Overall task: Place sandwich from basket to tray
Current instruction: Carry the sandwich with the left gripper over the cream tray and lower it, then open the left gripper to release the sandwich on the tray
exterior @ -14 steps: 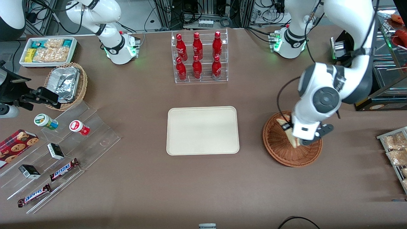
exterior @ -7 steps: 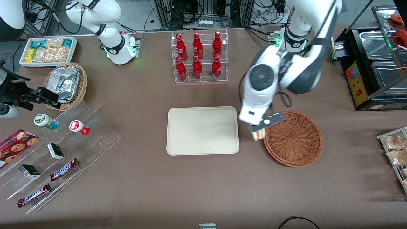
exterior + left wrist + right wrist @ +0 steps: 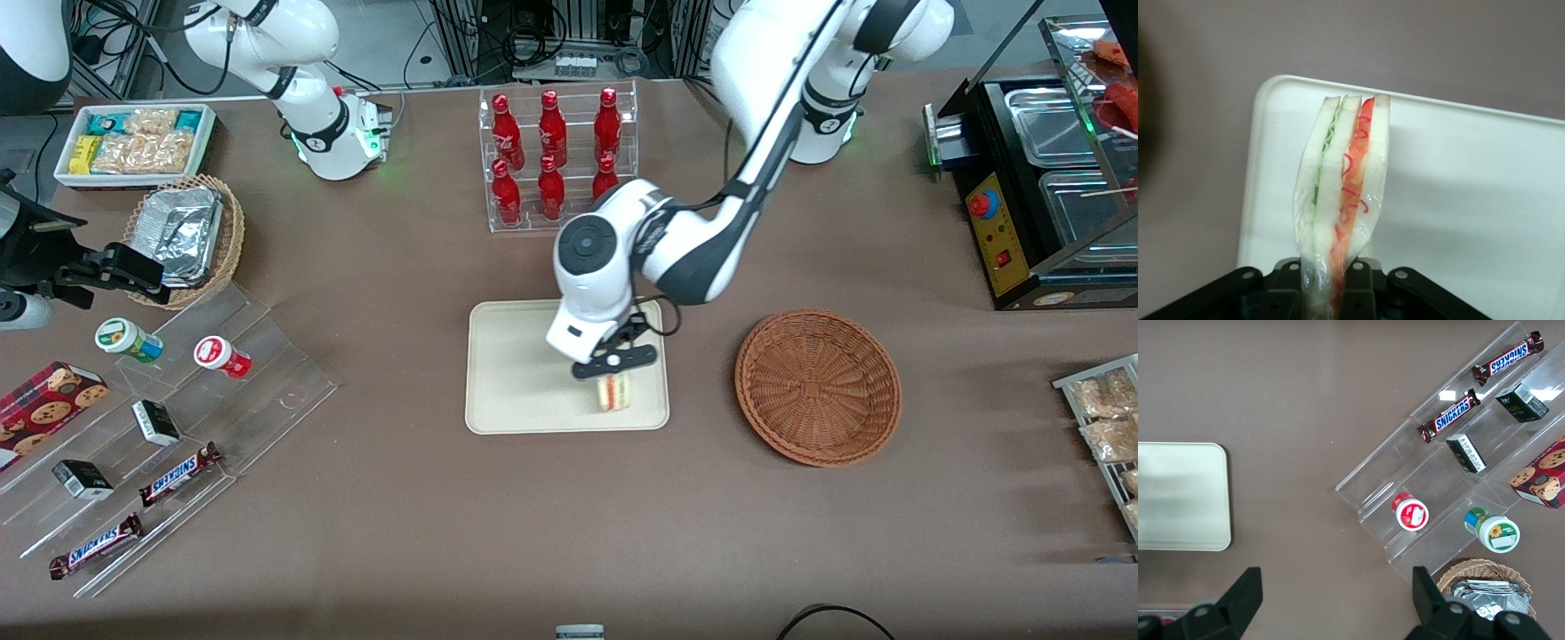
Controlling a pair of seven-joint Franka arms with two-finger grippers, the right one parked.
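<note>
I see bright, even light from above w/ soft shadows under the basket point(image 3: 818, 387) and the arm on the tray point(image 3: 516, 391), the gripper point(image 3: 1331, 297) and sandwich point(image 3: 1341, 200) look sharp up close, but the table edge in that wrist pic is blurry and dark.

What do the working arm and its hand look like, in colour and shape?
The working arm has glossy white rounded shells with dark grey bands at the joints and a round dark grey cap on the wrist. A thin black cable loops beside the wrist. Its hand is black, over the tray. The base ring glows green.
</note>
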